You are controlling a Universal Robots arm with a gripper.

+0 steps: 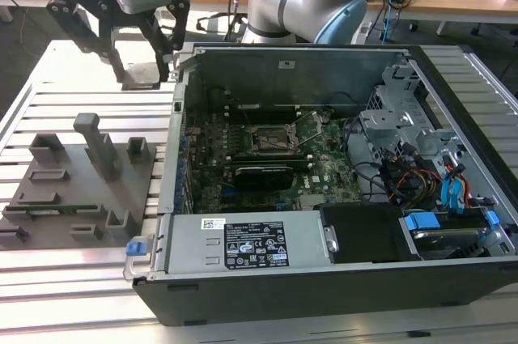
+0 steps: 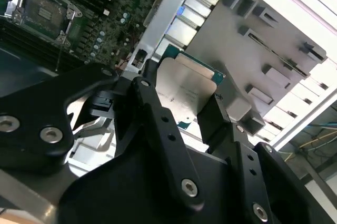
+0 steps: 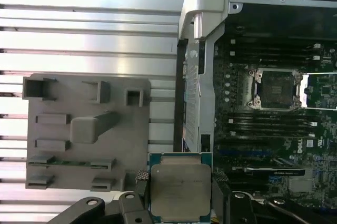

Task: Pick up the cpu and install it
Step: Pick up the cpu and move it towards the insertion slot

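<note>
The cpu (image 3: 180, 191) is a flat square chip with a pale metal top and a green rim. It sits between the black fingers (image 3: 138, 182) of my gripper (image 3: 180, 181), which is shut on its two opposite edges. The second wrist view shows the same cpu (image 2: 185, 91) clamped in the gripper (image 2: 183, 96). In the exterior view the gripper (image 1: 144, 73) hangs above the slatted table, just outside the case's far corner on the exterior view's left. The open socket (image 1: 271, 140) lies on the motherboard with its latch raised, and is seen as the socket (image 3: 276, 88) and the socket (image 2: 45, 10) in the wrist views.
The open computer case (image 1: 340, 279) lies on its side on the slatted metal table (image 1: 81, 295). A grey parts fixture (image 1: 81, 174) sits beside it on the exterior view's left. Drive cages and cables (image 1: 429, 182) fill the case's right part. A long black card (image 1: 263, 176) lies near the socket.
</note>
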